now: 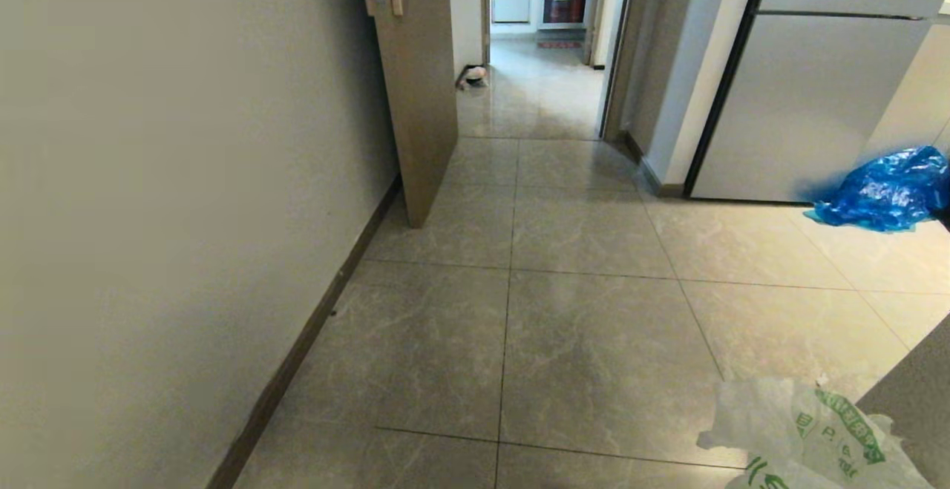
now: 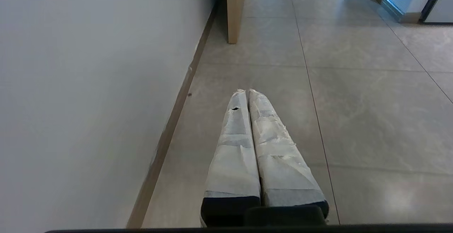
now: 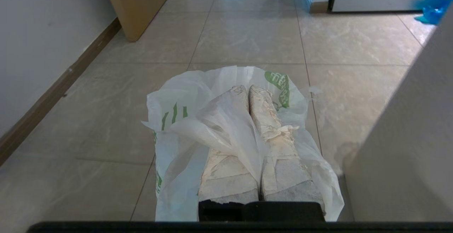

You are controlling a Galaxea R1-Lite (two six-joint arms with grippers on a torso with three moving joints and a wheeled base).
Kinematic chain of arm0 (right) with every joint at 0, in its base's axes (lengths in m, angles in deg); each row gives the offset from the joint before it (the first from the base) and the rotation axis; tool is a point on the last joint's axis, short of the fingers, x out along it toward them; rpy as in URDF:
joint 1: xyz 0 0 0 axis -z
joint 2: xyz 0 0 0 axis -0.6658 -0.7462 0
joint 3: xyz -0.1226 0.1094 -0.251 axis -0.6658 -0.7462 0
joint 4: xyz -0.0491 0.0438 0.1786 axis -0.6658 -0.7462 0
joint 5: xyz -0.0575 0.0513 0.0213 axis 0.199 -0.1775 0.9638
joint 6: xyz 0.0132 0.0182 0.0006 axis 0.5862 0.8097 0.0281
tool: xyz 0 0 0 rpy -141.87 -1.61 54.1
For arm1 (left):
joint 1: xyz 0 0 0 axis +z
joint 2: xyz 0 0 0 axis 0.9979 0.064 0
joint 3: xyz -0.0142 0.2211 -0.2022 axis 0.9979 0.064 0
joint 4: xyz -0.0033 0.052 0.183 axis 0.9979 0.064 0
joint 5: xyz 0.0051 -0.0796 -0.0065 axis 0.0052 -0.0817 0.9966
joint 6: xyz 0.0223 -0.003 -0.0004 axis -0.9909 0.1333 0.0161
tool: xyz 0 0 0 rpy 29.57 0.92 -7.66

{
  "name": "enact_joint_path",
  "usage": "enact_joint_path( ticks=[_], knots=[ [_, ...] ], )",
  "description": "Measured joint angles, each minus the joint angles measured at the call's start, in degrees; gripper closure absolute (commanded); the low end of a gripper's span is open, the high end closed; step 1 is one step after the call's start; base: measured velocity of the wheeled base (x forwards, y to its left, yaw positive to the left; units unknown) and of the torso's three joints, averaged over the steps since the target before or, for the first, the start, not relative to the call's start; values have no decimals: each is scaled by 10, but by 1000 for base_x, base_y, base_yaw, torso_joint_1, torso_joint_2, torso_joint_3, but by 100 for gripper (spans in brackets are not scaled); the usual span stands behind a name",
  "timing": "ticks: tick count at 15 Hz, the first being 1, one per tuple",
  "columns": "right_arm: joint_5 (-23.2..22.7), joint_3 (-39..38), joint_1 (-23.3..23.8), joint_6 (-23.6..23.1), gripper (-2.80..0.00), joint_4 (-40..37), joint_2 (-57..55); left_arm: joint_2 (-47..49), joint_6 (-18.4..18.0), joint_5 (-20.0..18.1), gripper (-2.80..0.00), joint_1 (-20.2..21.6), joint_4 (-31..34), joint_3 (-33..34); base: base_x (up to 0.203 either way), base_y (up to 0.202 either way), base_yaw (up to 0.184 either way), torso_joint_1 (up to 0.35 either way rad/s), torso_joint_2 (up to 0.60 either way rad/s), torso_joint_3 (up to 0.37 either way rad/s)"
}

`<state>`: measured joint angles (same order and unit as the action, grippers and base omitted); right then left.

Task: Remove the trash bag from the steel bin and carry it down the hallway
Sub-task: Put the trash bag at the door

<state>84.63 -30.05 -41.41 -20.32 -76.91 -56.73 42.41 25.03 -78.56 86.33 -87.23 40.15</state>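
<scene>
hallway (image 1: 549, 311) tiled | right tool (image 3: 247, 91) clamped on trash bag (image 3: 180, 120) | left tool (image 2: 246, 92) together, empty

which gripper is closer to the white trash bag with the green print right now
Right. The right gripper is shut on the trash bag, whose plastic drapes over its fingers. The left gripper is shut with nothing in it, over bare floor beside the wall, apart from the bag.
</scene>
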Motion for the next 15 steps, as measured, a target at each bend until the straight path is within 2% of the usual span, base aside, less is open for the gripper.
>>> enact_joint_path(
  ticks=[13,15],
  knots=[
    [0,0,0,0,0,0,0,0,1,0,0,0,0,0,182,0,-3,2,2,2],
    [0,0,0,0,0,0,0,0,1,0,0,0,1,0,95,-21,6,5,7,-1]
  ],
)
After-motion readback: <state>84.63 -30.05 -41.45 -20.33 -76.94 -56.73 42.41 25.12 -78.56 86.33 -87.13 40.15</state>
